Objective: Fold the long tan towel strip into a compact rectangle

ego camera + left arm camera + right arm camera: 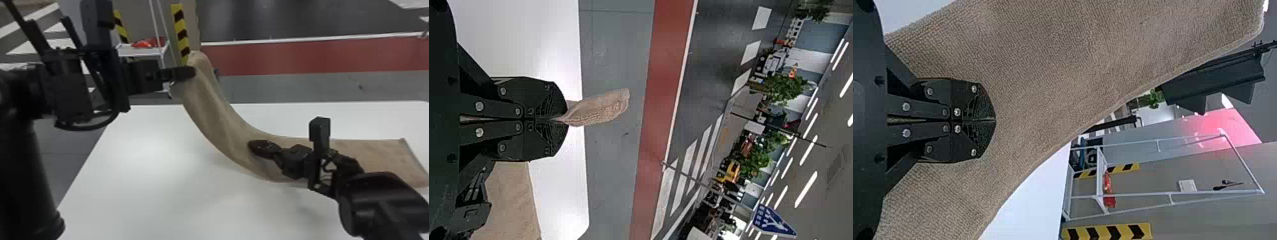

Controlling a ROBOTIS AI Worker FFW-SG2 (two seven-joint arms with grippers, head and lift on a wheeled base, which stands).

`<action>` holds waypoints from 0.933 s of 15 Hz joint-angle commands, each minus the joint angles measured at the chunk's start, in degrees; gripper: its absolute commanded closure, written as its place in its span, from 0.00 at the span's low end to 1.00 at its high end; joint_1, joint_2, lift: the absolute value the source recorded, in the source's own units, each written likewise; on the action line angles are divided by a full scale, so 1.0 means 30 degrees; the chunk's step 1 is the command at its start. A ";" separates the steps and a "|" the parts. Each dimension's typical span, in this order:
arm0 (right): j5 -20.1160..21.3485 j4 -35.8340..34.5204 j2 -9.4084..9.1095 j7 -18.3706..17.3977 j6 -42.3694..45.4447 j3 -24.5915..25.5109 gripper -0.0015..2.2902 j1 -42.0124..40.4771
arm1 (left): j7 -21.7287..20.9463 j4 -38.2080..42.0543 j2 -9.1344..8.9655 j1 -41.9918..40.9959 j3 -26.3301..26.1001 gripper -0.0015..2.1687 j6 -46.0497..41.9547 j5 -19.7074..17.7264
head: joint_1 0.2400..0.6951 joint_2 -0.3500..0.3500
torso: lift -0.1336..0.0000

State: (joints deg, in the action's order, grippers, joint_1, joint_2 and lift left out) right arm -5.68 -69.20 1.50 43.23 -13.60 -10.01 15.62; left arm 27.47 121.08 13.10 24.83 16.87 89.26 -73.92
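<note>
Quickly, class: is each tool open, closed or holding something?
Left tool: closed, holding up the towel.
Right tool: closed, by the towel, with no cloth visibly pinched.

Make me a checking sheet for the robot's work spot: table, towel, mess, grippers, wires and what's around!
Surface: white table.
Job's things: tan towel, left end up in the air, right end flat on the table.
Clutter: red thing on a white cart behind.
Left gripper: shut on the towel's raised end.
Right gripper: shut, at the towel's middle.
Cables: black cable looping near the left arm.
Surroundings: striped post, red floor strip.
</note>
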 commanded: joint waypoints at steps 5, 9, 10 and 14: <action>-0.1269 0.0683 0.0027 0.0415 -0.1255 -0.1206 0.81 0.0828 | 0.0277 0.0920 -0.0030 -0.0397 0.0030 0.64 0.0257 -0.0086 | 0.90 0.78 | 0.04; -0.1328 -0.1046 0.0613 0.0415 -0.1314 0.0640 0.69 -0.0783 | 0.0335 0.0832 -0.0147 -0.0426 -0.0468 0.64 0.0257 0.0412 | 0.92 0.78 | 0.04; -0.1386 -0.1808 0.0877 0.0356 -0.1314 0.1284 0.57 -0.1311 | 0.0394 0.0861 -0.0235 -0.0485 -0.0673 0.64 0.0257 0.0764 | 0.93 0.77 | 0.04; -0.2763 -0.3800 0.2810 0.0561 -0.0728 0.5298 0.00 -0.3713 | 0.0833 0.1330 -0.1934 -0.1041 -0.2783 0.64 0.0257 0.3254 | 0.95 0.62 | 0.04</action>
State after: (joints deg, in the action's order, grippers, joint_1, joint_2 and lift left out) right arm -11.41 -78.81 7.09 44.91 -16.35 1.72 7.01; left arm 29.68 124.28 9.53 22.33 11.42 89.26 -67.88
